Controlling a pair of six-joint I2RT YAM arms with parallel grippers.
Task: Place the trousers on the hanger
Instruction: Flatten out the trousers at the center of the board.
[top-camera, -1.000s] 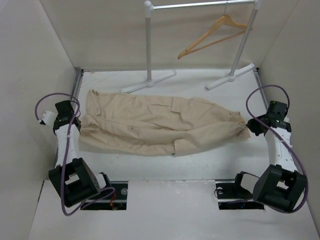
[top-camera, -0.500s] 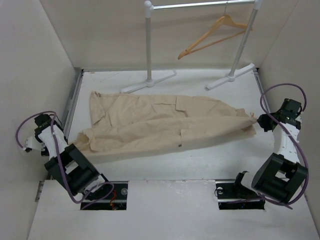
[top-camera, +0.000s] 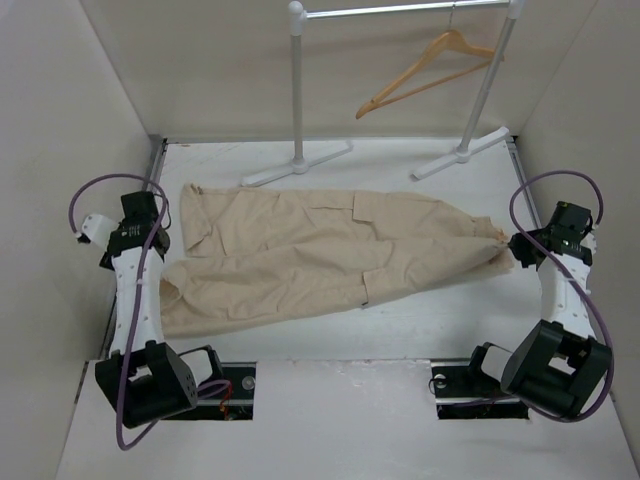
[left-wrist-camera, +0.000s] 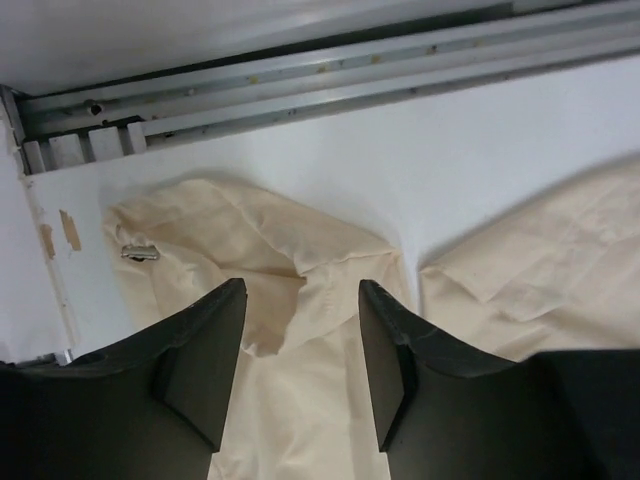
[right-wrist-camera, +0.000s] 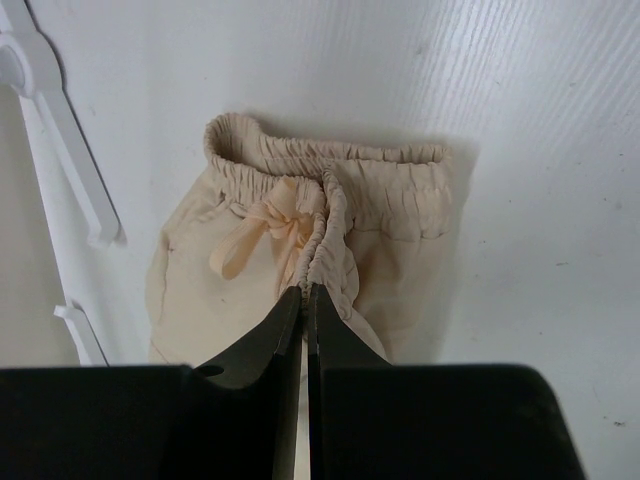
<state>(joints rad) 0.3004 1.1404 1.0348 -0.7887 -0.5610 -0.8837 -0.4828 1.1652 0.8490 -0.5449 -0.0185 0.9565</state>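
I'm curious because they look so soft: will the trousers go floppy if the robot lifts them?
Probably floppy: the trousers lie flat with creases and folds. Likely light too: the right gripper bunches their gathered edge in one pinch.

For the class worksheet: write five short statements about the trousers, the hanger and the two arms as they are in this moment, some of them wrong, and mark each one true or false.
1. The trousers lie spread out on the table. True.
2. The hanger lies on the table beside the trousers. False: it hangs from the rail of the rack at the back.
3. The jaws of the right arm are shut on the waistband. True.
4. The jaws of the left arm grip a trouser leg. False: they stand open and hold nothing, with the cloth showing between them.
5. The trousers are draped over the hanger's crossbar. False: they are not on the hanger yet.
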